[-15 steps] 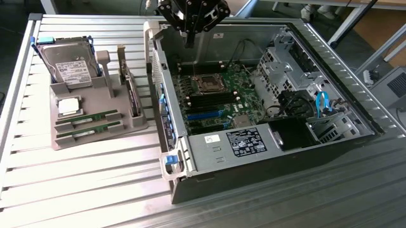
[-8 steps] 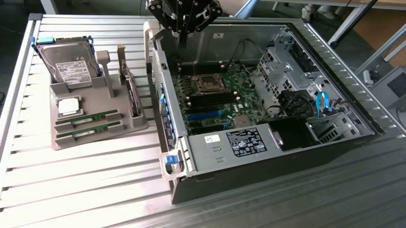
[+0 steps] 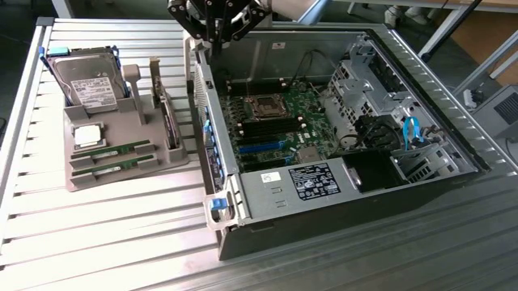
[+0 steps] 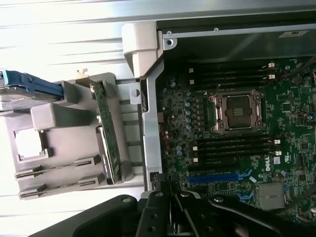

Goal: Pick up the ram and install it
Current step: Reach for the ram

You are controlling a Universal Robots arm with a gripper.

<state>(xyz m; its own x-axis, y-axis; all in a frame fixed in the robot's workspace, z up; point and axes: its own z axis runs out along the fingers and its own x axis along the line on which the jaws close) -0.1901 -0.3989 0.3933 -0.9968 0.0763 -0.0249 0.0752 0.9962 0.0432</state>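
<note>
Exterior view: ram (image 3: 111, 150) lies in tray (image 3: 113, 124), well apart from tool (image 3: 215, 35).

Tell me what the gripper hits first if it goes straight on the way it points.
Probably the computer case's side wall, or the motherboard edge just inside it: the gripper hangs right over that boundary and depth is unclear. The ram in the gray tray lies off that line.

Claw (image 3: 215, 27) partly beyond picture edge

The hand (image 3: 215, 35) hangs raised, pointing straight down
</note>
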